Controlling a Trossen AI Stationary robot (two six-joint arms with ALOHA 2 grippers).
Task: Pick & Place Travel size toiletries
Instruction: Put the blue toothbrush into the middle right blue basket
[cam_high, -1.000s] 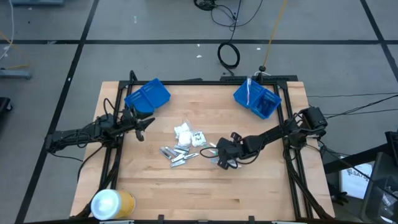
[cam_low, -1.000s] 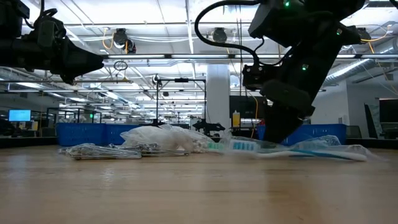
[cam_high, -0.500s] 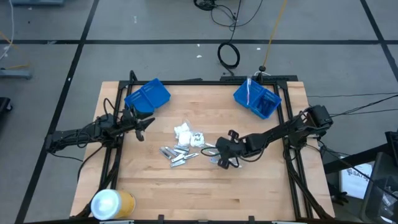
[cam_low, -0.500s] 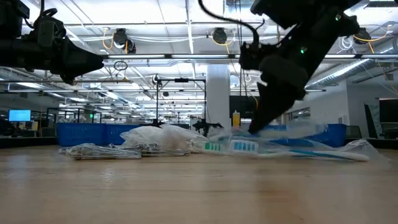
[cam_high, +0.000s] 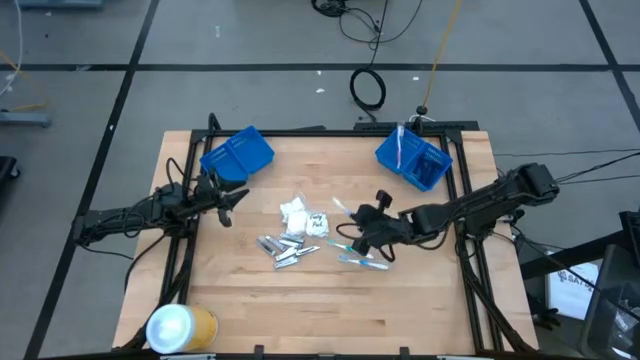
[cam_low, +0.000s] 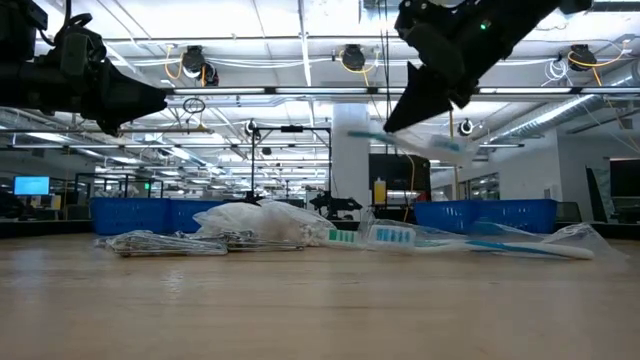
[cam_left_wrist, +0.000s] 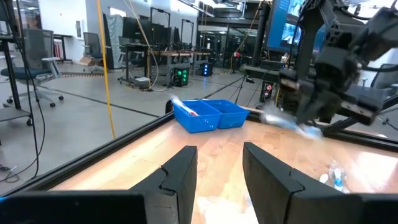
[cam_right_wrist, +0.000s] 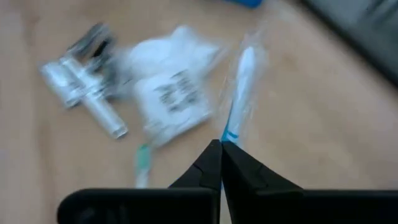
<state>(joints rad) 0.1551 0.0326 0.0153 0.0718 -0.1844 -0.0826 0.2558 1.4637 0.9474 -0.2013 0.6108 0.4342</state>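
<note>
My right gripper (cam_high: 360, 222) hangs above the table's middle, shut on a white-and-blue toothbrush in a clear wrapper (cam_right_wrist: 242, 74), which also shows raised in the low view (cam_low: 428, 143). Below and left of it lie the other toiletries: white packets (cam_high: 295, 212), short silver tubes (cam_high: 283, 248) and two more wrapped toothbrushes (cam_high: 360, 260), all flat on the wood. My left gripper (cam_high: 235, 200) waits open at the table's left edge, level, holding nothing. My right gripper pinches the toothbrush (cam_right_wrist: 229, 133) partway along, between its two fingertips. The fingers slant down from the table's right side, and the brush runs on past their tips, roughly in line with them. It is lifted clear of the table, close to level.
One blue bin (cam_high: 237, 153) stands at the far left and another blue bin (cam_high: 413, 160) at the far right. A yellow-and-white tub (cam_high: 180, 327) sits at the near left corner. The near half of the table is bare wood.
My right gripper has risen from the tabletop and drawn a little toward the far edge, tipping from steeply down toward level. The toothbrush, which lay on the table by the pile, has come up with it and now hangs clear.
</note>
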